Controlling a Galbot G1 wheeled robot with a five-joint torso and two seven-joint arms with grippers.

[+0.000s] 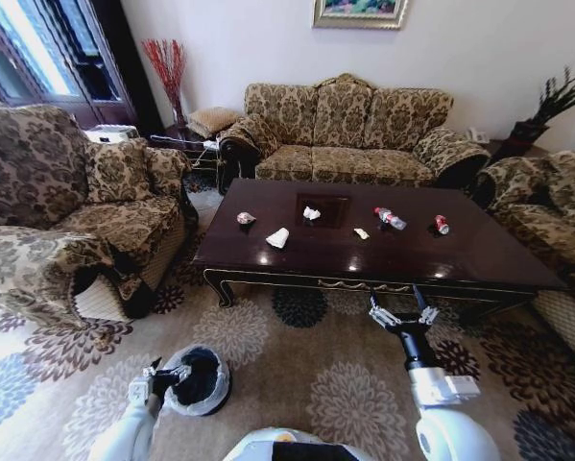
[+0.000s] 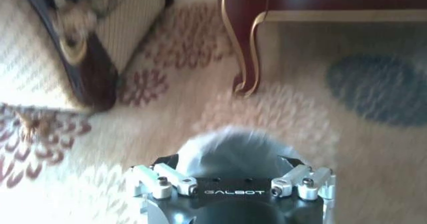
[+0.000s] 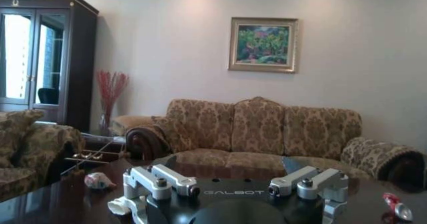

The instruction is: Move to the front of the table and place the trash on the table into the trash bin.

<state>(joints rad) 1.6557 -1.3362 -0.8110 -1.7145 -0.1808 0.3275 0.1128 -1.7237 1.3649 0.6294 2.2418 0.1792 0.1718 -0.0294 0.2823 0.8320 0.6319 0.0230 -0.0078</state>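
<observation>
The dark glossy table (image 1: 479,254) stands ahead on the carpet. On it lies the trash: a pinkish ball (image 1: 246,218), a white paper cone (image 1: 278,237), crumpled paper (image 1: 311,213), a small paper bit (image 1: 362,233), a clear bottle (image 1: 391,218) and a red can (image 1: 442,224). My right gripper (image 1: 402,309) is open, just short of the table's front edge. From its wrist I see the ball (image 3: 100,180), cone (image 3: 120,206) and can (image 3: 393,206). The trash bin (image 1: 199,379) sits low at my left. My left gripper (image 1: 155,375) is at its rim, fingers spread, with the liner (image 2: 233,146) between them.
A patterned armchair (image 1: 95,230) stands left of the table, a sofa (image 1: 345,134) behind it and another seat (image 1: 546,211) on the right. A curved table leg (image 2: 243,59) is near the bin. Flowered carpet (image 1: 306,375) lies between me and the table.
</observation>
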